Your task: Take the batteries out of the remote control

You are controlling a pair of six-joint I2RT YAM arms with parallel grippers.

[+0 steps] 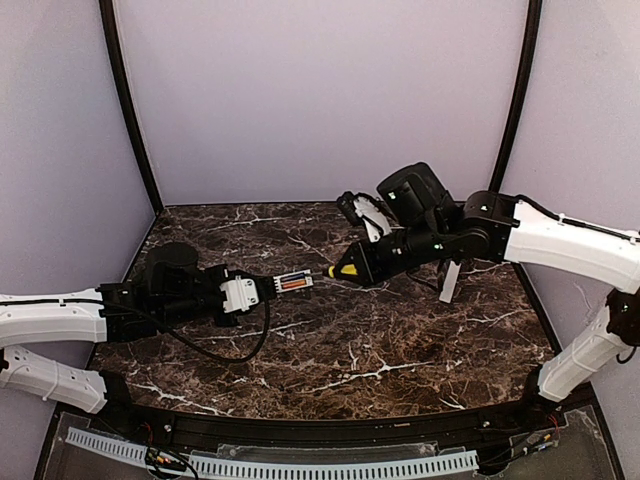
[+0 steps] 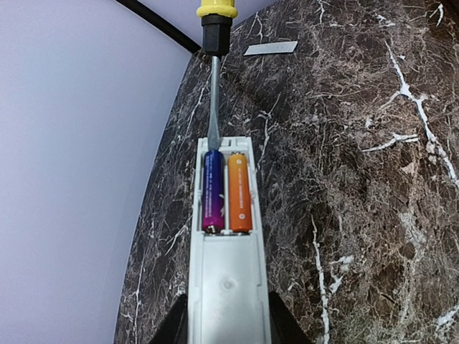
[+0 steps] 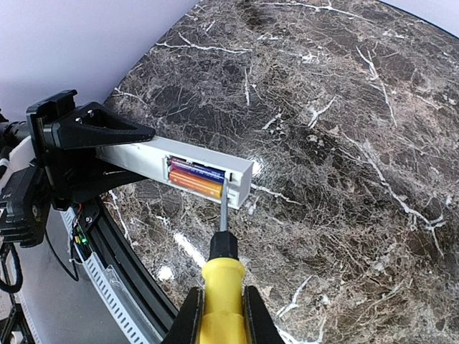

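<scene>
- The left tool [image 1: 262, 290] is closed on the plain end of the remote control [image 2: 228, 287]. It holds the bar out level above the table [image 1: 350, 370], with the open battery recess turned toward the right arm.
- The right tool [image 3: 222, 319] is clamped around the yellow handle of the screwdriver [image 3: 222, 283], shaft pointing forward at the remote control.
- Both batteries [image 3: 195, 178] lie side by side in the recess near the free end of the bar: a purple cell [image 2: 211, 190] and an orange cell [image 2: 239, 190]. Neither looks lifted.
- A pale cover strip [image 2: 270, 48] lies flat on the table, well apart from the remote control, so the compartment is already open.
- The blade tip sits at the far end of the purple cell, at or just inside the recess wall. Whether it is wedged under the cell I cannot tell.
- Step in hand, as I judge it: prying out the first cell, with none unloaded yet.
- The next move likely calls for a small levering motion to lift the cell's end while the left tool keeps the bar steady. Too much force could slip the blade or twist the remote control in its grip.
</scene>
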